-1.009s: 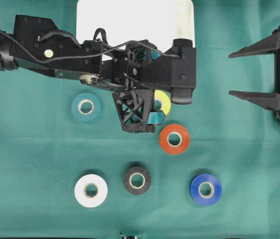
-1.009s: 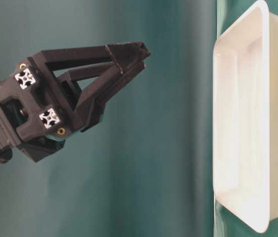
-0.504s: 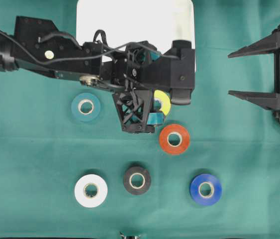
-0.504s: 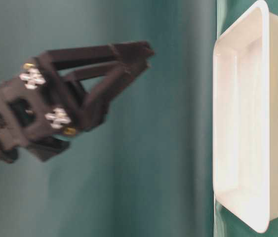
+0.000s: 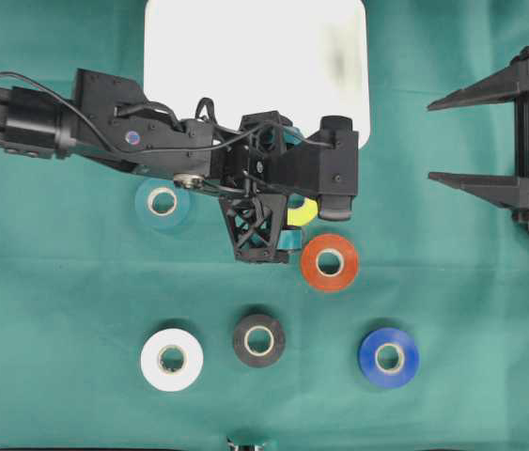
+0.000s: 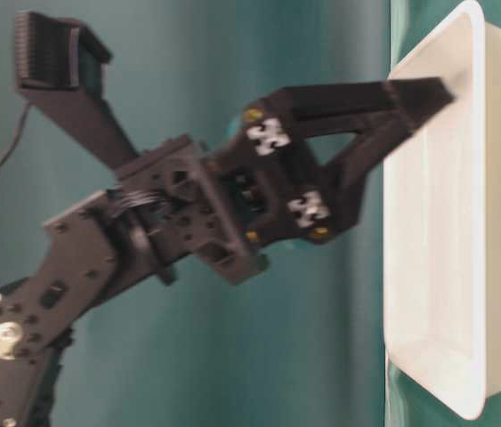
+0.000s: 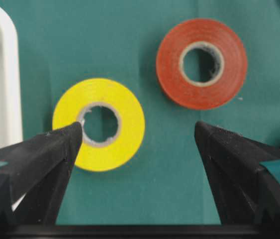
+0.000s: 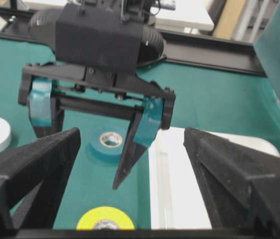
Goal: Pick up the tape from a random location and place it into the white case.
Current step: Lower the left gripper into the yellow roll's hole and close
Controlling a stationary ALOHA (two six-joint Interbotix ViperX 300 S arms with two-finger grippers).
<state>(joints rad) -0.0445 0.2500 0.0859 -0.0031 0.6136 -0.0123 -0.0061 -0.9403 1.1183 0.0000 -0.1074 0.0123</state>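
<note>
You have six tape rolls on the cloth: yellow (image 7: 99, 123), red (image 5: 330, 262), teal (image 5: 162, 201), white (image 5: 172, 360), black (image 5: 259, 340), blue (image 5: 389, 357). One case (image 5: 255, 56) sits beyond them. Your left gripper (image 7: 137, 149) hangs spread wide above the yellow roll; your right gripper (image 5: 475, 136) also gapes, holding nothing.

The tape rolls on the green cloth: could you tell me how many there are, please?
6. Teal left, yellow partly under the left gripper, orange beside it, white, black and blue along the front. The arm could hide more.
</note>
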